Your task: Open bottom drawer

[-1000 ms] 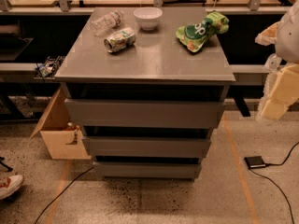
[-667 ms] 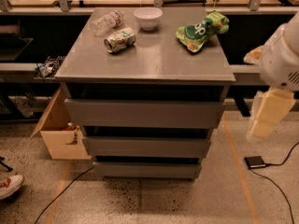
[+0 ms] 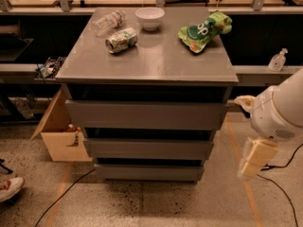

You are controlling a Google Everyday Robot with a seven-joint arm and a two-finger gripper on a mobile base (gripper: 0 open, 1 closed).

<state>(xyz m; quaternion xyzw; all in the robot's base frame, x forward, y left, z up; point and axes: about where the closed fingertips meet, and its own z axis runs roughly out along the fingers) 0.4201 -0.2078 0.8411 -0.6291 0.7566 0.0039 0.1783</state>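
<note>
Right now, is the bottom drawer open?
No, the bottom drawer is pushed in, no inside showing, and the gripper hangs to its right, apart from it.

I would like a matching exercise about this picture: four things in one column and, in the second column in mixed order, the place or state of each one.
Things:
1. white round bowl
2. green crumpled snack bag
3. slim grey bottom drawer
4. robot's beige gripper

Places or states:
A. low, to the right of the grey cabinet, apart from it
B. back middle of the cabinet top
C. shut, lowest in the cabinet front
D. back right corner of the cabinet top

Pairs: 1-B, 2-D, 3-C, 4-A.
</note>
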